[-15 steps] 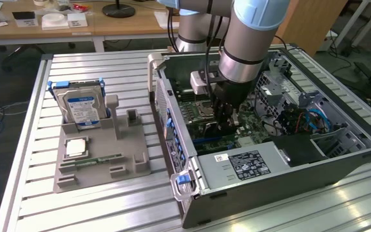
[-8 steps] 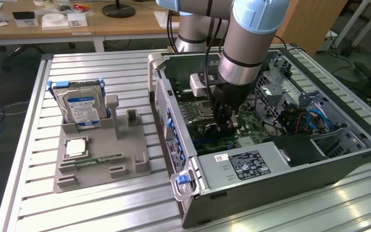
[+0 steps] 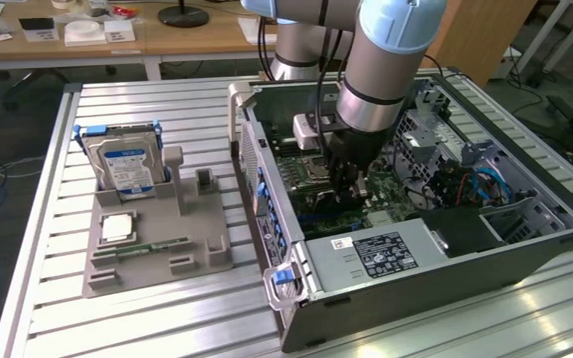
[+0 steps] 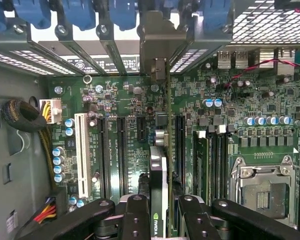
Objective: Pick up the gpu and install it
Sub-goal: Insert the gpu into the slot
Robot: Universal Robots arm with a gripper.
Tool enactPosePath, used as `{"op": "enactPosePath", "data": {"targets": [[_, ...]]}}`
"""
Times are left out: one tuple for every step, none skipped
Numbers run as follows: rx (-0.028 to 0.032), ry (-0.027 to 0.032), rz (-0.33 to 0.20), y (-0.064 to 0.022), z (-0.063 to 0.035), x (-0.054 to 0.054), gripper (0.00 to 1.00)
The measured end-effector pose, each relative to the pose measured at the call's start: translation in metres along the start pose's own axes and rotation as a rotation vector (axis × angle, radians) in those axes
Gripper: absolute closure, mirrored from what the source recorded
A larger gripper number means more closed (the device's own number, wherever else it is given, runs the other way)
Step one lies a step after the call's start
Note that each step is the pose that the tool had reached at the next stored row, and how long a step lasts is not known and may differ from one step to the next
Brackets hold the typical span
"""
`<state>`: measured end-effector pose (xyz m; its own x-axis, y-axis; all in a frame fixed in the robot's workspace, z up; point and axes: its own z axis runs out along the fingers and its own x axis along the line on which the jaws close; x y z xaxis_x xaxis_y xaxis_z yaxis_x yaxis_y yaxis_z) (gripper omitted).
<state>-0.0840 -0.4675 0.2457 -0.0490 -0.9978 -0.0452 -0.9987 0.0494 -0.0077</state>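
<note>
In the wrist view the gpu (image 4: 159,170) stands edge-on, a thin black card with a green logo near my fingers. Its pale metal bracket (image 4: 162,40) reaches the rear slot openings of the case. My gripper (image 4: 161,206) is shut on the card, one black finger (image 4: 135,210) on each side. The card hangs in line with the black expansion slots of the green motherboard (image 4: 120,115); I cannot tell whether it is seated. In the exterior view the gripper (image 3: 351,195) reaches down into the open computer case (image 3: 416,253), and the arm hides most of the card.
A white slot (image 4: 81,150) and the processor socket (image 4: 262,192) lie on either side of the card. Blue clips (image 4: 122,12) line the rear of the case. At the exterior view's left, a grey holder (image 3: 182,231) carries the silver hard drive (image 3: 127,168) and a green memory stick (image 3: 152,246).
</note>
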Motion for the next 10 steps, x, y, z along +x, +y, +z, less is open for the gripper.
{"op": "enactPosePath", "data": {"targets": [[-0.0001,0.0001,0.000,0.0000,0.0007,0.0000,0.73],[-0.0002,0.0003,0.000,0.0000,0.0014,0.0000,0.73],[-0.0002,0.0004,0.000,0.0000,0.0020,0.0001,0.73],[-0.0001,0.0004,0.000,0.0000,0.0025,0.0001,0.73],[-0.0001,0.0004,0.000,0.0000,0.0029,0.0002,0.73],[-0.0002,0.0005,0.000,0.0001,0.0033,0.0002,0.73],[-0.0002,0.0006,0.000,0.0001,0.0037,0.0002,0.73],[-0.0002,0.0007,0.000,0.0001,0.0040,0.0002,0.73],[-0.0002,0.0007,0.000,0.0001,0.0043,0.0002,0.73],[-0.0002,0.0007,0.000,0.0001,0.0045,0.0002,0.73]]}}
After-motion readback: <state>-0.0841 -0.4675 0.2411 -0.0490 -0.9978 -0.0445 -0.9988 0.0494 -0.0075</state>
